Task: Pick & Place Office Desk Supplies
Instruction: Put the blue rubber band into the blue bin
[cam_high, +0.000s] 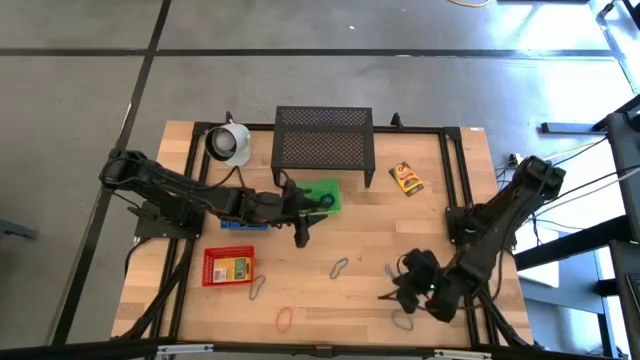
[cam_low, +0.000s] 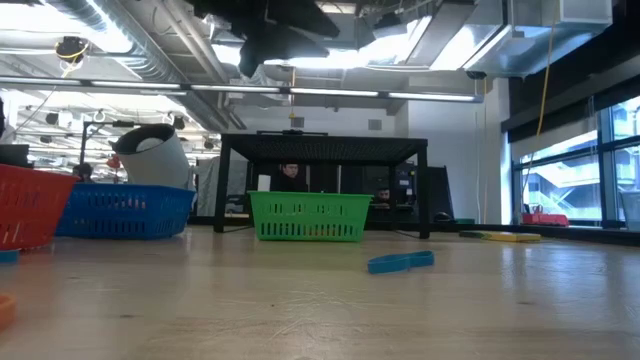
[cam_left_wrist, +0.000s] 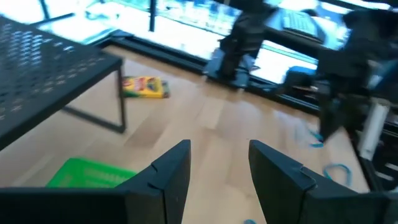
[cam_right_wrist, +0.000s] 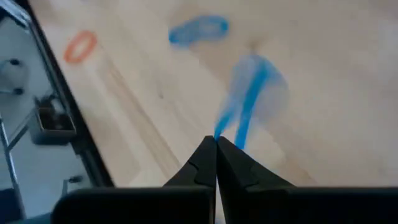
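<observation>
Blue rubber band pinched in right gripper, fingers together on it, above table; left gripper, fingers apart, over green basket.

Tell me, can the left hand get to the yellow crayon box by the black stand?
Probably yes. The left hand is open and empty, and bare table lies between it and the crayon box, which sits beside the black stand, not under it.
</observation>
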